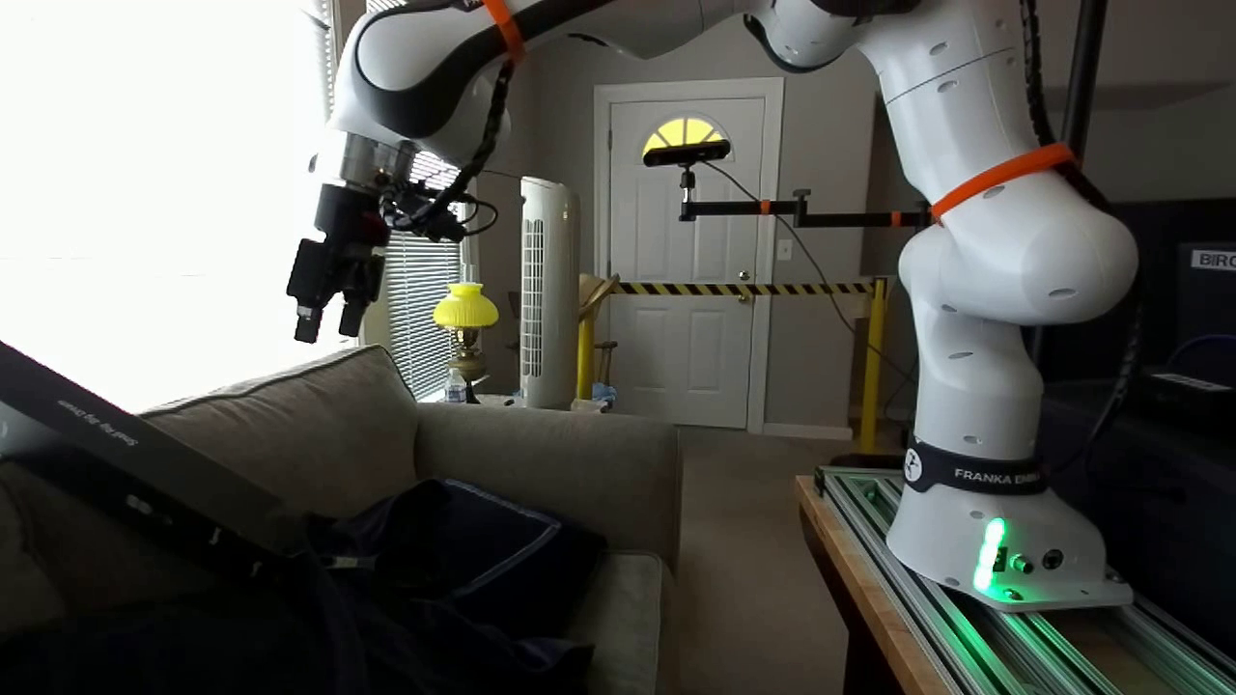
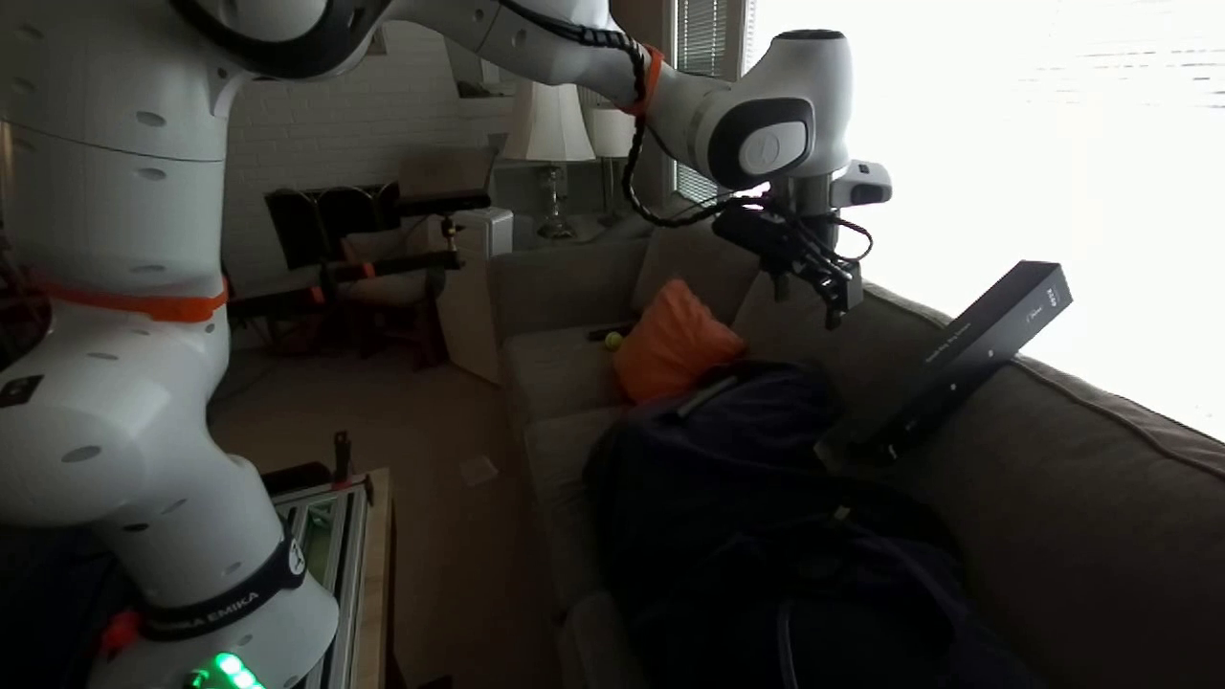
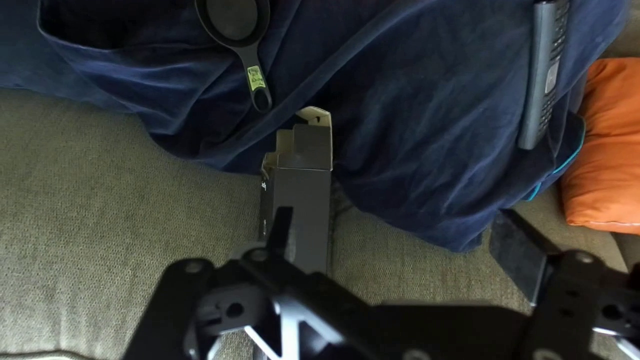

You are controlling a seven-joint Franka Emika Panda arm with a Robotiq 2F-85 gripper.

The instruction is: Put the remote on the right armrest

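Remote (image 3: 542, 75) lies on dark blue cloth (image 3: 425, 100) near orange pillow (image 3: 602, 145), not yet grasped. Gripper (image 3: 395, 235) hangs above sofa (image 3: 150, 220), spread wide and holding nothing. Step in hand, I judge: reaching for remote, before grasp. Next move calls for shift toward orange pillow, descent, then pinch across remote's narrow width. Goal is probably armrest (image 1: 550, 473) in exterior view, but "right" is ambiguous.

The remote (image 3: 542, 75) looks like smooth plastic, the blue cloth (image 3: 415, 100) soft and velvety. The sofa (image 3: 150, 210) has a rough weave; the cushion (image 3: 607, 150) is smoother fabric. The long box (image 3: 310, 200) is matt card, the arm (image 1: 1014, 251) smooth and glossy, the rails (image 1: 927, 598) bare metal, the desk (image 1: 869, 589) wood, the hand (image 3: 394, 212) mostly matt
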